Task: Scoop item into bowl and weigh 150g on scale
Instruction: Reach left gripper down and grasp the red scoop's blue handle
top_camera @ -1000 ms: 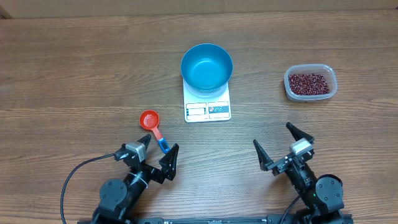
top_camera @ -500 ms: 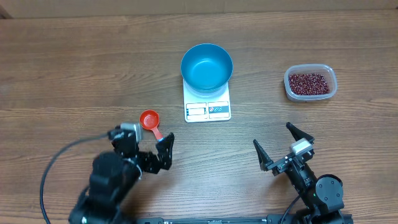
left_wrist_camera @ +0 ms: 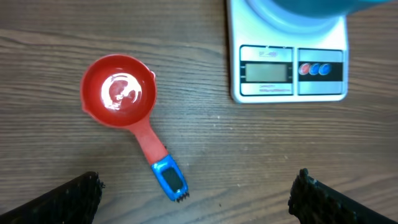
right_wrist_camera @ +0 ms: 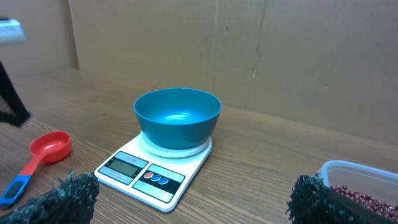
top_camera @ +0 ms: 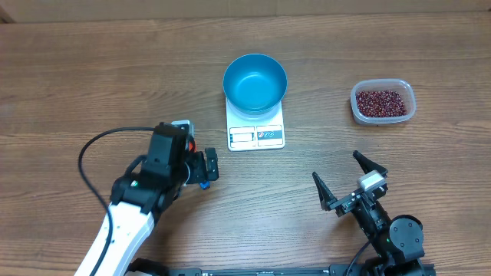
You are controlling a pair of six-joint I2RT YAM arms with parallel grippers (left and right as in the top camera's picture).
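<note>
Zero beans scooped so far: all sitting in the tub off right, bowl empty on the scale, left tool over the scoop and right tool both gaping wide, holding nothing.

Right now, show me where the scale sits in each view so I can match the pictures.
Overhead: the scale is at upper centre, its display panel toward the arms.
Left wrist: scale at the top right, partly cut off by the top edge.
Right wrist: scale at lower centre-left.
Shared landmark: the blue bowl standing on it, seen in all three views.
</note>
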